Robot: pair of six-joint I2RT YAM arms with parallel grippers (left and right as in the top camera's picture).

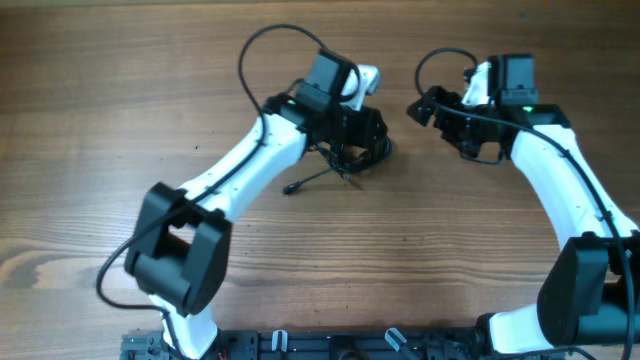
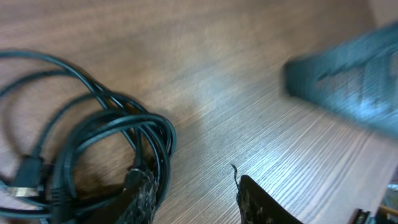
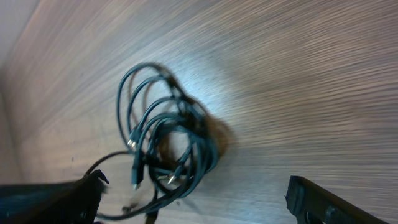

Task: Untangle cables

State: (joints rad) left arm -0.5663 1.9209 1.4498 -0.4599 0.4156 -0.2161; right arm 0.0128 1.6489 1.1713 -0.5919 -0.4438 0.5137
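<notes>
From above, the cables (image 1: pixel 345 160) are one small knotted clump a bit past the middle of the table (image 1: pixel 120 80). I think the job has hardly begun: no cable lies on its own yet, and only one plug (image 1: pixel 290 188) pokes out at 8 o'clock. The left claw (image 1: pixel 362 140) is right over the clump, and the right claw (image 1: pixel 425 105) is near, at 2 o'clock from it. There is lots of bare wood at 9 and 12 o'clock to spread cables on, but the bases (image 1: pixel 180 335) take up the 6 o'clock edge. In the left wrist view, the loops lie at 8 o'clock. The left claw's fingers (image 2: pixel 143 196) are apart with bare wood between them; one is above the loops but holds nothing that I can see. In the right wrist view, the clump sits in the middle, and the right claw's fingers (image 3: pixel 62 199) are wide apart and not touching it. The wood seems to end at 10 o'clock there, and 3 o'clock is free.
</notes>
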